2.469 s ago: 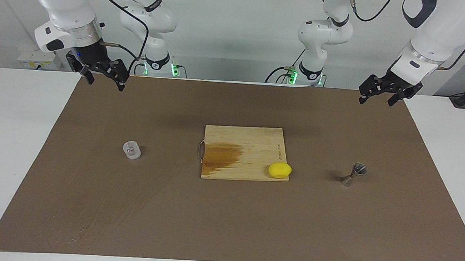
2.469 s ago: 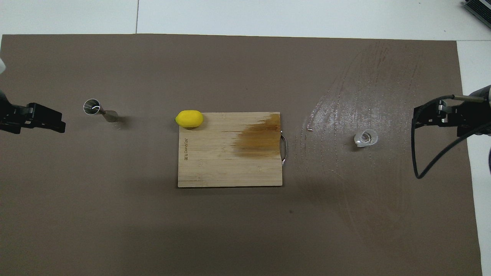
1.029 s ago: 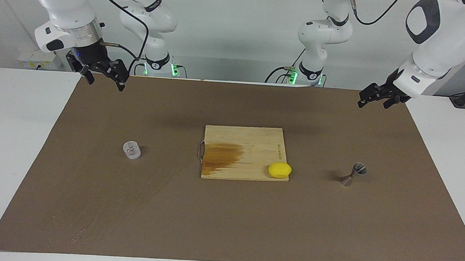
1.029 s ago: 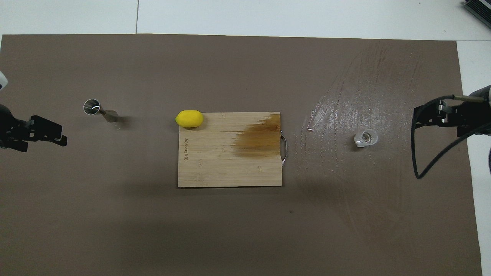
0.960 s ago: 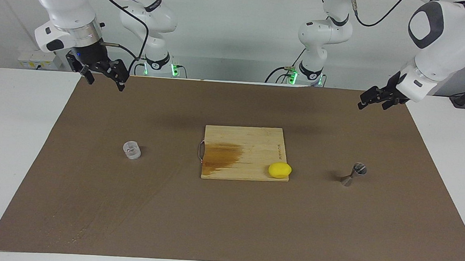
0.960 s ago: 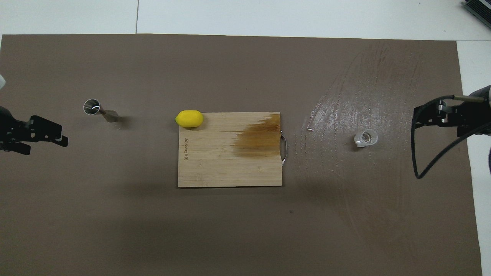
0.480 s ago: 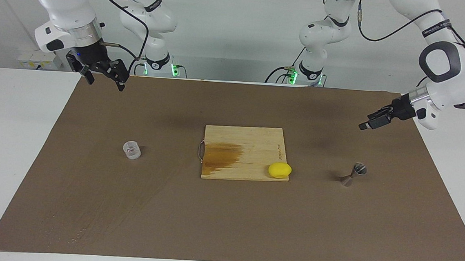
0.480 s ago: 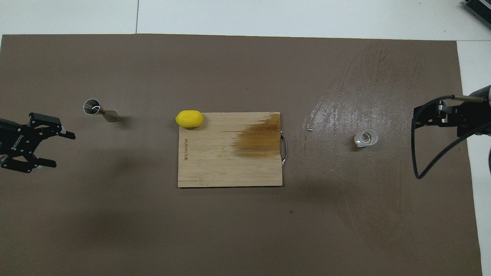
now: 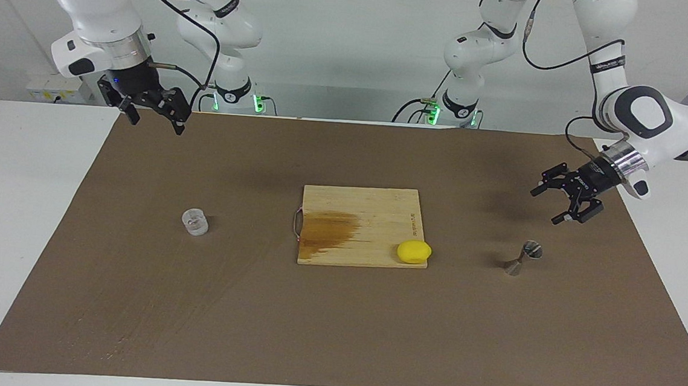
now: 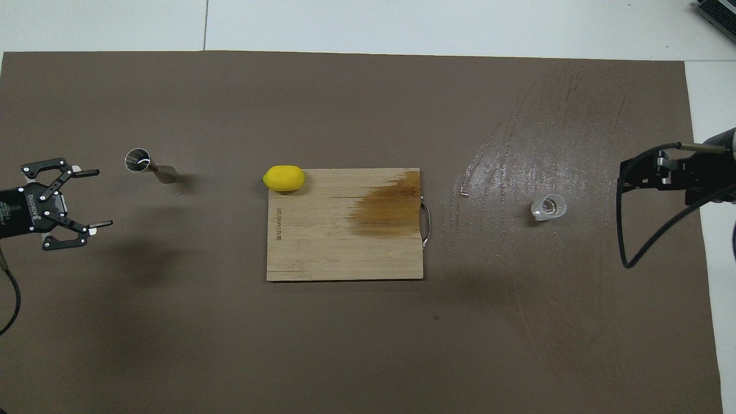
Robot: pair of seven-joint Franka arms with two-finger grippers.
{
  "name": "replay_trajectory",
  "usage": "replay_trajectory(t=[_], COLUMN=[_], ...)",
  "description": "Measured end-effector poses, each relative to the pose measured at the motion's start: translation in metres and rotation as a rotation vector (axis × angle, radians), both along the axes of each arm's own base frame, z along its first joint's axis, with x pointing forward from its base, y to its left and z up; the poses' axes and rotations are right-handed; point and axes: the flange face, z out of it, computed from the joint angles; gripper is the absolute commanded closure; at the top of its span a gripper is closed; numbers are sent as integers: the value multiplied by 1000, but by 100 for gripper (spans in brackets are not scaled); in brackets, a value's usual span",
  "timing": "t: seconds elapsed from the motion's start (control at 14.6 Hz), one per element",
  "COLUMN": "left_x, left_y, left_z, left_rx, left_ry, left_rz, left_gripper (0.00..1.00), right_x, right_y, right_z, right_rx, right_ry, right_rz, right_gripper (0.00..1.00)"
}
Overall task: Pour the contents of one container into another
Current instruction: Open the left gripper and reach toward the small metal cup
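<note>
Clear cup (image 9: 195,221), seemingly empty; steel jigger (image 9: 523,257)

Clear cup (image 9: 195,221) and steel jigger (image 9: 523,259) stand upright at opposite mat ends.

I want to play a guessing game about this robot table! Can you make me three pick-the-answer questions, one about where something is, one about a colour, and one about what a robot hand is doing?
1. Where is the lemon?
A. on a corner of the cutting board
B. inside the clear cup
C. beside the clear cup

2. What colour is the lemon?
A. green
B. yellow
C. red

3. The left end effector is:
A. gripping the steel jigger
B. open and empty
C. gripping the lemon

Answers: 1 A, it rests on the board's corner. 2 B, it is plainly yellow. 3 B, its fingers are spread in the air, apart from the jigger.
</note>
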Motion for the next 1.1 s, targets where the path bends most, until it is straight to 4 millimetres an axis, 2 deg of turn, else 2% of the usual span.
replay_trajectory(t=[0.21, 0.41, 0.55, 0.96, 1.1], left_x=[-7, -15, -14, -2, -1], left_y=[2, -3, -7, -38, -42], left_z=[-22, -48, -60, -73, -75], left_rx=[-136, -239, -277, -322, -320], left_ry=[71, 111, 124, 134, 137], left_rz=[234, 362, 422, 533, 541], left_gripper=[0, 0, 0, 0, 5], right_x=[0, 0, 0, 0, 0], right_y=[0, 0, 0, 0, 0], right_z=[0, 0, 0, 0, 0], right_rx=[0, 0, 0, 0, 0], right_ry=[0, 0, 0, 0, 0], right_rz=[0, 0, 0, 0, 0], right_gripper=[0, 0, 0, 0, 0])
